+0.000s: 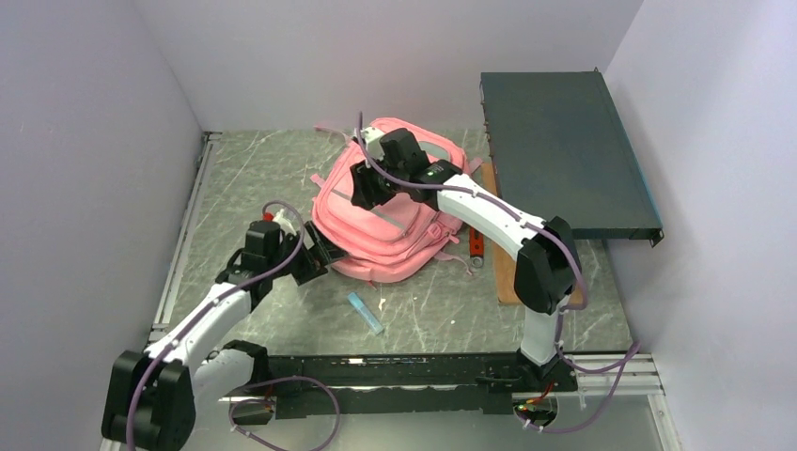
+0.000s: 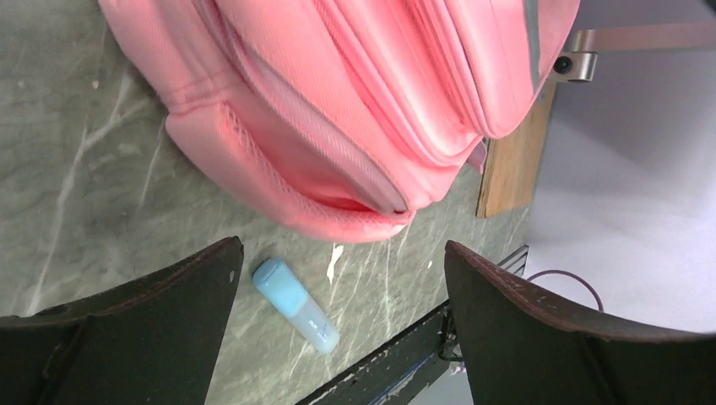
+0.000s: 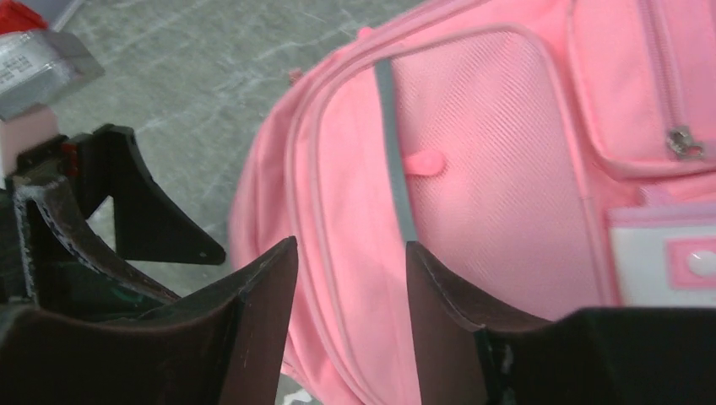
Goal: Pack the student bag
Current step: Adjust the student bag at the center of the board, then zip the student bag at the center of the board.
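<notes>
L gripper (image 2: 344,246) wide, empty, near blue tube (image 2: 295,304) beside bag (image 2: 338,101): go to bag's near left edge, close there. R gripper (image 3: 351,245) half-open, empty, over bag.

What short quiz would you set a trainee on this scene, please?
1. Fill in: the left fingers stand ____, holding nothing.
2. True or false: the light blue tube lies inside the pink backpack.
3. Which fingers hang above the backpack? A) left fingers B) right fingers
Key: 1 open; 2 false, it lies on the table beside the backpack; 3 B.
</notes>
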Motion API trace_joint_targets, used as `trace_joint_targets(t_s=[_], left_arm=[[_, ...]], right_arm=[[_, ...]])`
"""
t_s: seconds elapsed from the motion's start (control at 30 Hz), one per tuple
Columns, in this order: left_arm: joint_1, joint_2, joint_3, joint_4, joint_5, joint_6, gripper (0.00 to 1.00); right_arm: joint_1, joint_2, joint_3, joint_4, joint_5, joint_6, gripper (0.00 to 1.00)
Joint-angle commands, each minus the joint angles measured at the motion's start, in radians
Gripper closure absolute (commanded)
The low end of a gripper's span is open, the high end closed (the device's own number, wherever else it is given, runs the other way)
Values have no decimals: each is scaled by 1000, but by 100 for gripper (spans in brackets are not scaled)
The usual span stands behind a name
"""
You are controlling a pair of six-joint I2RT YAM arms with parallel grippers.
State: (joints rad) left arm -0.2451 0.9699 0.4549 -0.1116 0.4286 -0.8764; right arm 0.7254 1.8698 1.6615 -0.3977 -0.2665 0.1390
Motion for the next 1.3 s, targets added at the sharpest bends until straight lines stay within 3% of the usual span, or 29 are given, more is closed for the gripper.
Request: trace_joint_targets(t_s=[0.0, 0.1, 0.2, 0.37, 0.5, 0.8, 1.07, 1.2, 1.27], left_arm=[[-10, 98, 81, 75, -19, 3, 9], [-10, 140, 79, 103, -26, 13, 19], [-10, 135, 78, 104, -51, 35, 37], [10, 118, 126, 63, -128, 117, 77], [52, 153, 179, 42, -101, 149, 100], [82, 145, 195, 50, -26, 142, 100], [83, 69, 134, 34, 39, 142, 95], [83, 19, 100, 15, 59, 147, 84], [83, -14, 76, 3, 59, 145, 72]], right_arm=[[-6, -100, -40, -55, 106, -6, 44], [-4, -199, -123, -118, 203, -33, 42], [-3, -298, -219, -163, 314, -60, 41], [-3, -420, -392, -192, 399, -67, 47], [-5, -448, -497, -175, 444, -70, 46], [-7, -287, -481, -262, 699, -20, 47], [-7, -192, -482, -245, 779, -40, 44], [-9, -114, -459, -239, 812, -47, 43], [-9, -86, -463, -223, 844, -50, 42]])
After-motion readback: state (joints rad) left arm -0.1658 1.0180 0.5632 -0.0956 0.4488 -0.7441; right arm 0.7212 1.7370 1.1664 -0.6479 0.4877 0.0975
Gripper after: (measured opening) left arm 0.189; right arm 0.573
